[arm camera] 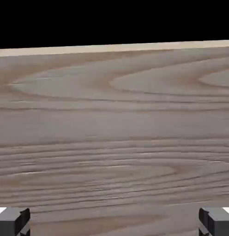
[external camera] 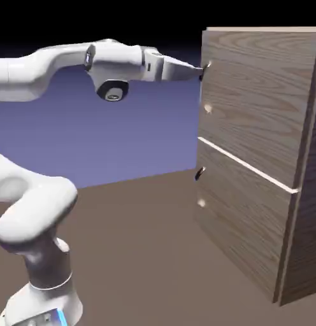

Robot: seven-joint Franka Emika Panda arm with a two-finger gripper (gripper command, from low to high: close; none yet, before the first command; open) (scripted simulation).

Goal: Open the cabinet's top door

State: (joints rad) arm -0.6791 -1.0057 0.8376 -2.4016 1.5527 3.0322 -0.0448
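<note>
the jaws (arm camera: 114,222) were spread wide, one finger tip at each lower corner of the hand view, with nothing showing between them but wood grain. in the exterior view they pointed at the upper part of the cabinet (external camera: 262,102), their tips beside the small dark curved handle (external camera: 208,67) near the top door's left edge; whether they touched it could not be told.

the top door (external camera: 256,95) was the larger panel, above the pale seam (external camera: 246,164), and it sat closed, flush as far as could be seen. the lower end of its handle was a pale spot (external camera: 208,109) (small and rounded, likely a poorer thing to grip). the lower panel (external camera: 243,223) had a dark handle (external camera: 200,172) of its own, not the one wanted.

the door looked like a stiff, flat board, probably of middling weight, that would swing rather than bend. the handle seemed the place to take hold: slim and hard, perhaps a little slippery, so a pinch across its bar, or a finger hooked behind it, would likely serve best. a pull straight back might slip off once the door turned, so the hand would need to follow an arc.

farther out, the white arm (external camera: 23,79) reached across above the brown floor (external camera: 135,248).
</note>
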